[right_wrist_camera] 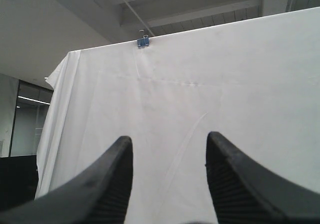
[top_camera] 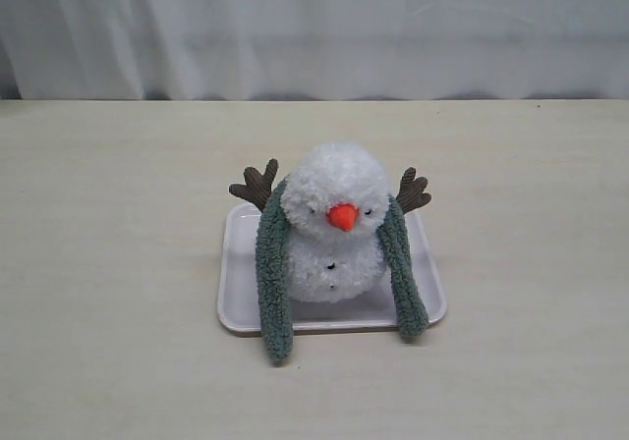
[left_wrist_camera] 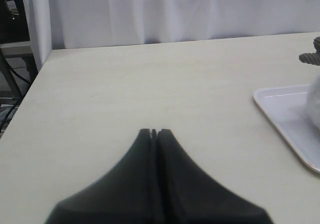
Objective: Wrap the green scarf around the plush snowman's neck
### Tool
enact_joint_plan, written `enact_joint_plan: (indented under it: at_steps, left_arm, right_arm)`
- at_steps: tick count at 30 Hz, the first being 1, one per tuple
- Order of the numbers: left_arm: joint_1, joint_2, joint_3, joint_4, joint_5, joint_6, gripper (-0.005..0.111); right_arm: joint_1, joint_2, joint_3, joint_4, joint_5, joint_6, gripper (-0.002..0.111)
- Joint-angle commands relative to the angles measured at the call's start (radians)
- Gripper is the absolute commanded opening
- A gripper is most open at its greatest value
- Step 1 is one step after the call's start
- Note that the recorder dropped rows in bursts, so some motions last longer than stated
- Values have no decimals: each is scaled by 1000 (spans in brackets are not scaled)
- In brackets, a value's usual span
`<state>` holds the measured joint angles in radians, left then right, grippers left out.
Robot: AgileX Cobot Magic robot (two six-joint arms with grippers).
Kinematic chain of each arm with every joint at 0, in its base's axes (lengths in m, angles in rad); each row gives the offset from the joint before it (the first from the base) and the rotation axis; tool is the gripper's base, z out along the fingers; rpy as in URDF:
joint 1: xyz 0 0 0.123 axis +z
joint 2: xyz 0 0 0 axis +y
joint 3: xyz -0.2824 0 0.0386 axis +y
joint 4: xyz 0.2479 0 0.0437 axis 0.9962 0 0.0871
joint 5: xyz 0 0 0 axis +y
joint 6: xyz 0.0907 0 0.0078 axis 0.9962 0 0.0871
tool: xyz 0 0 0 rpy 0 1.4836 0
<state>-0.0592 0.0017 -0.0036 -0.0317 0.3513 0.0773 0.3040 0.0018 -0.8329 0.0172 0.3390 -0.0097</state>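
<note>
Closest to the camera are the two ends of the scarf [top_camera: 273, 283], hanging down the front of the snowman [top_camera: 334, 263], which sits on a white tray [top_camera: 236, 298] on the table [top_camera: 118, 283]. Well left of the snowman, the left gripper [left_wrist_camera: 154, 132] hangs over bare table, its jaws pressed together with nothing between them. At the snowman's right shoulder a brown twig arm [top_camera: 257, 183] sticks up. From there one scarf end drops past the tray's front rim onto the table. The scarf's middle runs behind the snowman. The front of the neck [top_camera: 334, 236], under the orange nose [top_camera: 342, 216], is bare. On the snowman's left, the other scarf end falls from below the second twig arm and stops over the tray's front corner. The right gripper [right_wrist_camera: 169, 138] points up at a white cloth [right_wrist_camera: 225, 84] pinned by a blue clip [right_wrist_camera: 143, 42], jaws well apart and holding nothing. Its place relative to the snowman cannot be told.
</note>
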Motion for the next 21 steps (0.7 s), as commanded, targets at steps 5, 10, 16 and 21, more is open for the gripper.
enact_joint_plan:
  at_steps: [5, 10, 16, 21]
  left_arm:
    - [-3, -2, 4, 1, -8, -2, 0]
    - [-3, -2, 4, 1, -8, -2, 0]
    - [-3, -2, 4, 1, -17, -2, 0]
    - [-3, -2, 4, 1, -17, -2, 0]
  right_arm:
    - [0, -2, -3, -3, -6, -5, 45]
    - [0, -2, -3, -3, -4, -5, 45]
    - [-19, -2, -3, -3, -4, -5, 45]
    - [-110, -2, -3, -3, -4, -5, 45]
